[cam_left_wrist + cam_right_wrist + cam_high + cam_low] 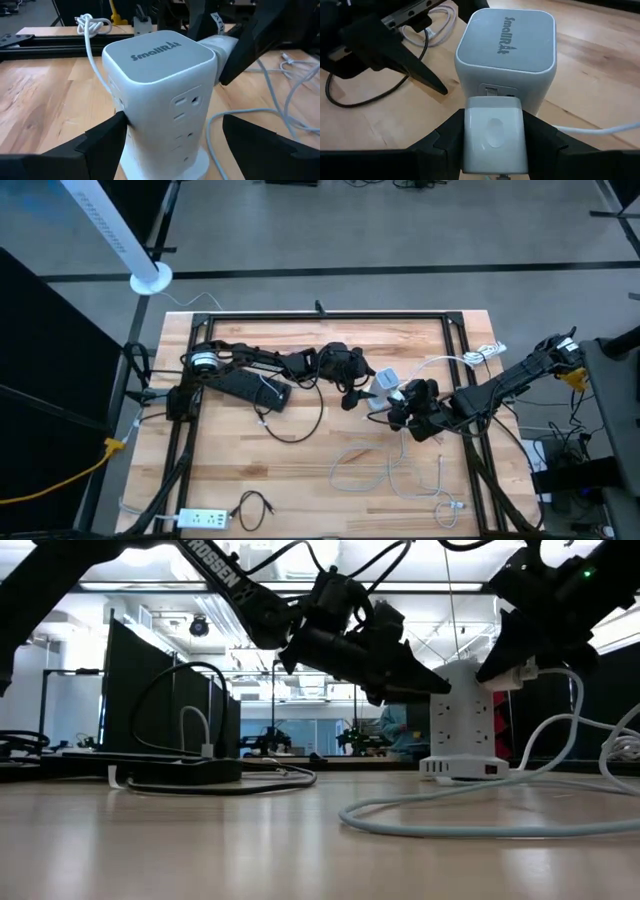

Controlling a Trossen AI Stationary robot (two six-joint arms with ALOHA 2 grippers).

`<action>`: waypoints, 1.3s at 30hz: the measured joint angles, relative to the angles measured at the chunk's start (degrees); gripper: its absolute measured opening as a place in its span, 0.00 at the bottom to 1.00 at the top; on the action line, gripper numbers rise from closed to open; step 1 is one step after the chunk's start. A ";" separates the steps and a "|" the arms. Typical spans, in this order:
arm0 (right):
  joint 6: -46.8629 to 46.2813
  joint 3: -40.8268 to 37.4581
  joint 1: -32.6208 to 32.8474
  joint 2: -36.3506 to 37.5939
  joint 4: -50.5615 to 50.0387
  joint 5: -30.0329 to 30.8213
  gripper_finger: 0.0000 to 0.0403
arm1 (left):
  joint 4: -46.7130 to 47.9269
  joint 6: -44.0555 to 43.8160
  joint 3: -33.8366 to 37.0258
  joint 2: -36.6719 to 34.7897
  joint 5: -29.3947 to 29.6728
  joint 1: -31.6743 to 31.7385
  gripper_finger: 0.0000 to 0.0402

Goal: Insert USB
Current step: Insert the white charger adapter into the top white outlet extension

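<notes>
High view: the left gripper (362, 387) and the right gripper (400, 402) meet near the middle of the wooden table (300, 470), on either side of the white power tower (381, 387). The tower's cord (445, 361) runs off toward the right rear edge. A black power strip (245, 385) lies under the left arm. A loose white cable (385, 470) is coiled nearer the front, and a small white power strip (205, 519) sits at the front left edge.

Low view: the power tower (462, 720) stands upright on the table. The left gripper (420, 680) reaches its side at a slant from above. The right gripper (518, 668) holds a white USB adapter (520, 671) against the tower's upper part on the other side. A pale cable (480, 815) loops across the tabletop in front.

Left wrist view: the left gripper's fingers (102, 140) are spread wide, one on each side of the power tower (162, 95). One finger touches or nearly touches the tower's side; the other stands clear of it. Behind the tower, the USB adapter (220, 45) is pressed to its far side by the right gripper (245, 42).

Right wrist view: the right gripper's fingers (445, 137) pinch the USB adapter (492, 132) between them. The adapter's front end meets the tower (507, 52) at the ports on its side; whether it is fully seated I cannot tell. A left finger (395, 52) shows beside the tower.
</notes>
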State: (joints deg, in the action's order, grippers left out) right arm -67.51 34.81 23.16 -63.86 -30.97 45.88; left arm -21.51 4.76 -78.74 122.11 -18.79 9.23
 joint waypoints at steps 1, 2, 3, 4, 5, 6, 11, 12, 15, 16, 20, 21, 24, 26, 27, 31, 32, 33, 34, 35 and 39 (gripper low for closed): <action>-0.44 0.43 -0.03 0.00 -1.01 -0.23 0.36 | 0.28 0.27 0.02 -0.11 0.00 0.00 0.78; -1.69 0.96 -0.03 0.00 -2.52 -0.39 0.36 | 0.33 0.35 0.02 -0.21 0.00 -0.07 0.78; -3.40 1.49 -0.05 0.00 -4.40 -0.45 0.36 | 0.44 0.26 0.02 -0.29 0.00 -0.12 0.78; -4.96 1.96 -0.05 0.00 -6.23 -0.50 0.36 | 0.86 0.14 -0.07 -0.31 -0.05 -0.21 0.78; -5.77 2.52 -0.07 0.00 -8.33 -0.58 0.36 | 1.81 0.02 -0.51 -0.34 -0.14 -0.26 0.78; -6.56 3.03 -0.11 0.00 -10.12 -0.79 0.36 | 2.64 -0.18 -1.01 -0.34 -0.16 -0.32 0.78; -5.43 5.31 -0.67 -0.82 -15.09 -1.59 0.36 | 5.58 0.95 -2.42 -0.36 1.91 -1.30 0.78; -3.44 5.41 -0.66 -0.86 -14.76 -1.77 0.36 | 5.96 1.30 -2.62 -0.36 2.01 -1.47 0.78; 2.01 5.52 -0.71 -0.87 -11.89 -2.90 0.36 | 6.32 3.04 -2.75 -0.36 2.96 -1.94 0.78; 2.63 5.59 -0.71 -0.87 -11.03 -3.20 0.36 | 6.17 3.41 -2.75 -0.36 3.05 -2.02 0.78; 3.84 5.65 -0.76 -0.81 -10.84 -3.98 0.36 | 6.43 3.81 -2.75 -0.36 3.24 -2.12 0.78; 3.21 5.65 -0.95 -0.86 -10.95 -4.18 0.36 | 6.46 3.98 -2.75 -0.36 3.24 -2.12 0.78; 1.11 5.68 -1.81 -1.11 -11.82 -4.78 0.36 | 6.37 4.17 -2.75 -0.36 3.26 -2.12 0.78; 1.09 5.68 -1.84 -1.22 -11.93 -5.08 0.36 | 6.35 4.17 -2.75 -0.36 3.28 -2.23 0.78; 0.83 5.68 -1.84 -1.33 -12.02 -5.17 0.36 | 6.33 4.16 -2.75 -0.36 3.30 -2.34 0.78; 1.20 5.68 -2.15 -1.61 -11.95 -5.44 0.36 | 6.31 3.91 -2.75 -0.36 4.23 -2.95 0.78; 2.56 5.66 -2.17 -1.64 -11.71 -5.46 0.36 | 6.33 4.03 -2.75 -0.36 4.28 -3.13 0.78; 3.64 5.63 -2.18 -1.65 -11.37 -5.65 0.36 | 6.36 4.20 -2.78 -0.36 4.40 -3.30 0.78; 4.19 5.63 -2.19 -1.66 -11.19 -5.94 0.36 | 6.47 4.42 -2.83 -0.36 4.51 -3.49 0.78; 4.32 5.62 -2.19 -1.68 -11.21 -6.10 0.36 | 6.48 4.71 -2.89 -0.36 4.60 -3.71 0.78; 3.49 5.61 -2.44 -2.24 -12.92 -6.51 0.36 | 6.30 5.16 -2.89 -0.36 4.94 -4.30 0.78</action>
State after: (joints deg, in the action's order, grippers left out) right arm -64.02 40.43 20.73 -66.09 -43.90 39.38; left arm -15.21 9.92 -81.62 121.75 -13.85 4.93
